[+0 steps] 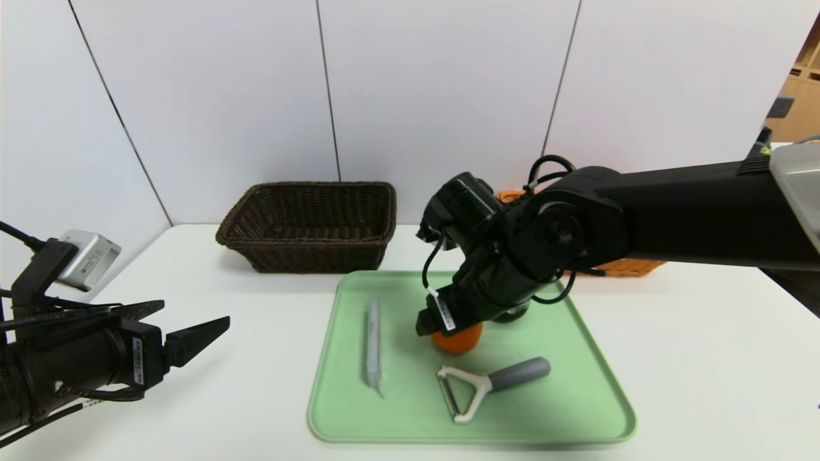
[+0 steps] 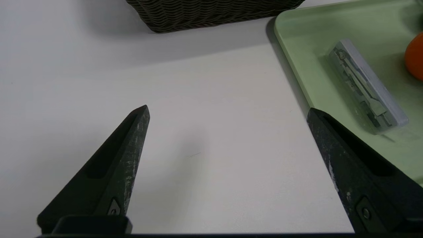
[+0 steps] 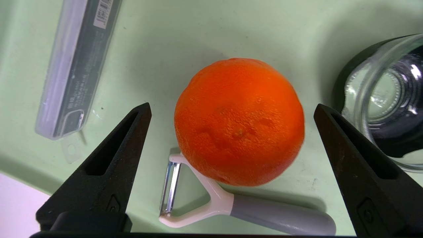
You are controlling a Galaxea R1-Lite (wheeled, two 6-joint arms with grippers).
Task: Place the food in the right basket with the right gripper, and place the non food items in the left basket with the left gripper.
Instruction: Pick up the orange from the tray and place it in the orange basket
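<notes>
White wall panels stand behind a white tabletop (image 1: 705, 358) that carries a pale green tray (image 1: 576, 410). At the tray's middle sits the food (image 3: 238, 120), a bright orange fruit with bumpy skin. The right pincer (image 3: 231, 109) hangs just above it, fingers spread wide on either side, gripping nothing; in the head view the arm covers most of the fruit. A white peeler (image 3: 211, 205) with a grey handle lies just beside the fruit. A dark glass dish (image 3: 386, 96) is cut off at the frame edge. A thin grey bar (image 3: 71, 66) in clear packaging carries a barcode label and print too small to read. The left basket (image 1: 311, 224), dark brown, stands behind the tray. The right basket (image 1: 624, 266), orange-tan, is mostly hidden by the arm. The left pincer (image 2: 228, 112) hovers open over bare tabletop, left of the tray.
</notes>
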